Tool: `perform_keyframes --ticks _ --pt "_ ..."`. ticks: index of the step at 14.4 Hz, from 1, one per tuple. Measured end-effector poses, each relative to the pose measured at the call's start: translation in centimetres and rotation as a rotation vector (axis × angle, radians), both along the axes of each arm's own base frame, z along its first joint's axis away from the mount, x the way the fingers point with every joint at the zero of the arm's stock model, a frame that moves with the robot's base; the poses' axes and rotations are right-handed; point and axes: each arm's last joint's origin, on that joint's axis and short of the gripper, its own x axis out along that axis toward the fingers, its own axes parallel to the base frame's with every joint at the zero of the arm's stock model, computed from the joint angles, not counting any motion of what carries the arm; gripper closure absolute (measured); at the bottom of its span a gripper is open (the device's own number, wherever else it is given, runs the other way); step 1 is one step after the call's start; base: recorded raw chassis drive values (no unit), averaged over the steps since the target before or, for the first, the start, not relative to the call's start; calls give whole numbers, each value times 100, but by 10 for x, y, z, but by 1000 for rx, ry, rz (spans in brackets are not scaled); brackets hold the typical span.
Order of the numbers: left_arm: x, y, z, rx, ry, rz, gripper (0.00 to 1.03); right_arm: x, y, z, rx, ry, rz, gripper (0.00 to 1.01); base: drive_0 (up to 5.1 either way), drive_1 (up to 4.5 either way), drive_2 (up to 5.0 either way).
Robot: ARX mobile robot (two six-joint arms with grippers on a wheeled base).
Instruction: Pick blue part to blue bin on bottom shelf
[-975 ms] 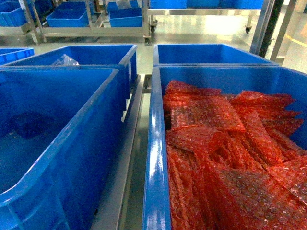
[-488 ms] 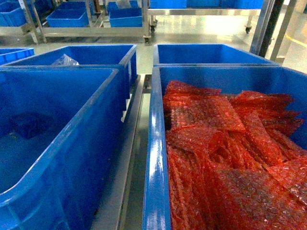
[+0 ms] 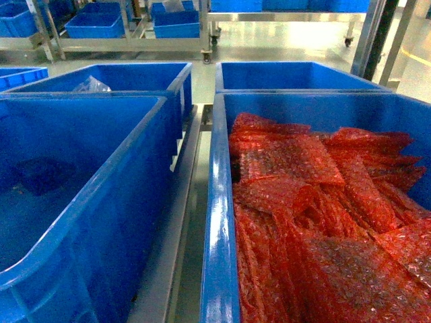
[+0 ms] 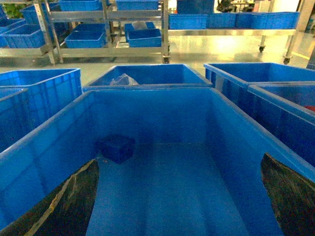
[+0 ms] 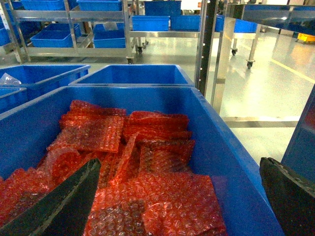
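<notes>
Blue part [image 4: 117, 148] on bin [image 4: 44, 142] floor, beyond left hand [image 4: 179, 196] (fingers [image 4: 66, 204] spread apart).

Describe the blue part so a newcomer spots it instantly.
Find the big blue bin left of the bin of red bubble-wrap bags. On its bare floor, near the far left corner, sits the blue part: a small dark blue block, the only thing inside.
</notes>
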Motion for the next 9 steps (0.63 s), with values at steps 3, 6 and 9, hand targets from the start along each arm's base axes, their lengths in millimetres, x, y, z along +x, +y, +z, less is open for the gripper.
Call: perform_keyframes --ticks 3,6,9 --pt "0 0 0 0 0 0 5 0 0 0 0 0 0 3 0 0 0" --pt "0 0 0 0 0 0 5 0 0 0 0 0 0 3 0 0 0" --pt "0 0 0 0 0 0 5 0 0 0 0 0 0 3 0 0 0"
